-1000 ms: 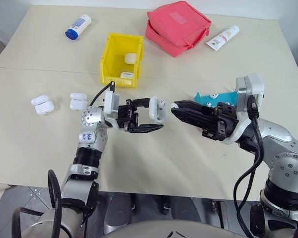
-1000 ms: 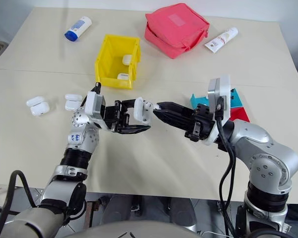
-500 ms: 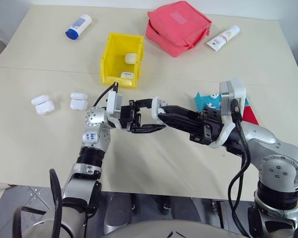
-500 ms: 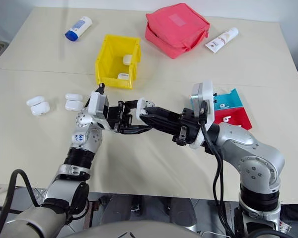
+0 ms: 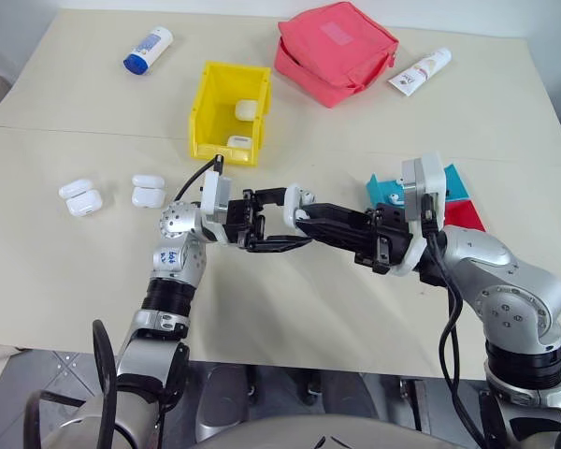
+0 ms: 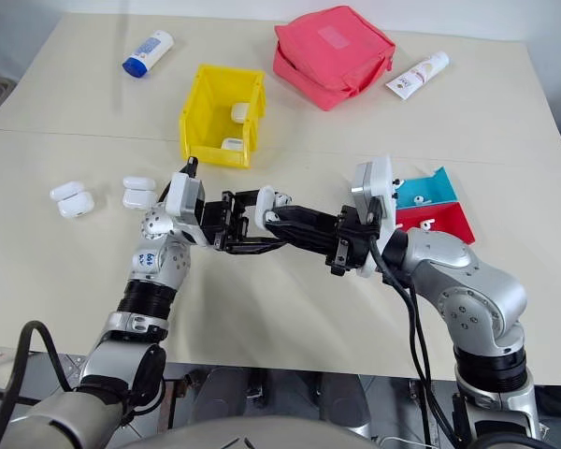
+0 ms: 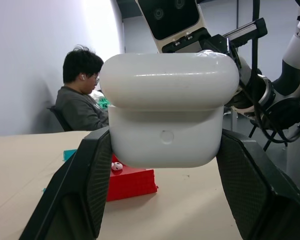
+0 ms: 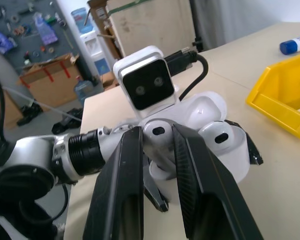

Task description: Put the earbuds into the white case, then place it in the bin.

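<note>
- Since a second ago the right pincer has slid across from near the teal tray until its tips meet the white case; the left pincer has kept its place.
- The left pincer is clamped on the case body by its two side faces, lifted above the counter at mid-front, lid flipped open.
- The right pincer is nearly closed, pinching one earbud by its head at the mouth of the case; a second earbud already sits in its well.
- Handling, as I judge it: the case is light, rigid and glossy, so it can slip or twist if pushed off-axis; holding it low on the flat flanks, clear of the hinge, looks right. The earbud is tiny and slick; it should be gripped lightly at the head, stem leading into the well.
- Room: the two pincers crowd each other at the case, so little margin there. The counter below is open; the yellow bin stands just behind the left arm, already holding cases, with free space above its rim. Spare cases lie well off to the left.
</note>
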Available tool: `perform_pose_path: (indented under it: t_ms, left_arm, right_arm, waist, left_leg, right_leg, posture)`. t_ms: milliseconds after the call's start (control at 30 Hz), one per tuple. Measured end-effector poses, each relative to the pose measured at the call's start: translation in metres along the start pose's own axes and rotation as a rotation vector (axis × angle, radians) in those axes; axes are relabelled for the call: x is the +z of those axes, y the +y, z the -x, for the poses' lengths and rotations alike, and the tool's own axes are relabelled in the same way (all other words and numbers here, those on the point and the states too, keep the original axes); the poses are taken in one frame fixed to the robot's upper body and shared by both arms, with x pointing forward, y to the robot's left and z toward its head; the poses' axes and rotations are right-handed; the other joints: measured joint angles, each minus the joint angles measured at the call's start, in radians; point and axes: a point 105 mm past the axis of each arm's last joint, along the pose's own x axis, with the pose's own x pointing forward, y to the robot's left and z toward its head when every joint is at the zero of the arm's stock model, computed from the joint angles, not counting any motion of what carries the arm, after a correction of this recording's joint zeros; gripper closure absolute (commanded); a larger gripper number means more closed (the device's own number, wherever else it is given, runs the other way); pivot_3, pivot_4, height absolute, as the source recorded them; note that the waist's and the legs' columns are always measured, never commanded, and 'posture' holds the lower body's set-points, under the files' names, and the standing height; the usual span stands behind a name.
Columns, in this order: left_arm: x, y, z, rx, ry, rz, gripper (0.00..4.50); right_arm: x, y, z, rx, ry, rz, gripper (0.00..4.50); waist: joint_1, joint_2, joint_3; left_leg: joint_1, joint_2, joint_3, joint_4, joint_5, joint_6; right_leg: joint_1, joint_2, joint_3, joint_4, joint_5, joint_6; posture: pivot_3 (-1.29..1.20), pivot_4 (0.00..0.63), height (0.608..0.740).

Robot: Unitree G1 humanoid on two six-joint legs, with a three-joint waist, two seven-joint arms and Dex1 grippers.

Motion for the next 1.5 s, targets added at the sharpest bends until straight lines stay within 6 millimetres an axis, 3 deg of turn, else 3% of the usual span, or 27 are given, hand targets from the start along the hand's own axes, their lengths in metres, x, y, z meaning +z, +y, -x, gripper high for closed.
perform_pose_path:
  t_ms: [833,1033,1500]
  left_arm:
    - [-0.005,-0.001,0.006,0.012,0.05,-0.005,1.72]
    - [-0.004,0.001,0.013,0.033,0.067,-0.009,1.72]
    - [-0.005,-0.002,0.011,0.006,0.064,-0.008,1.72]
  right_arm:
    - [-0.002,-0.011,-0.005,0.078,0.145,0.035,4.02]
    - [-0.004,-0.016,0.001,0.043,0.183,0.06,2.13]
    - [0.002,-0.018,0.007,0.002,0.223,0.077,2.13]
  waist:
    - [0.0,0.0,0.0]
    - [0.0,0.0,0.0]
    - [0.0,0.0,0.0]
  left_leg:
    - [0.0,0.0,0.0,0.0,0.0,0.0]
    - [0.0,0.0,0.0,0.0,0.0,0.0]
    - [0.0,0.0,-0.001,0.0,0.0,0.0]
  right_leg:
    - [0.0,-0.001,-0.001,0.0,0.0,0.0]
    - [0.0,-0.001,-0.001,0.0,0.0,0.0]
    - [0.0,-0.001,-0.001,0.0,0.0,0.0]
  posture:
    - [0.0,0.15,0.74]
    - [0.0,0.15,0.74]
    - [0.0,0.15,0.74]
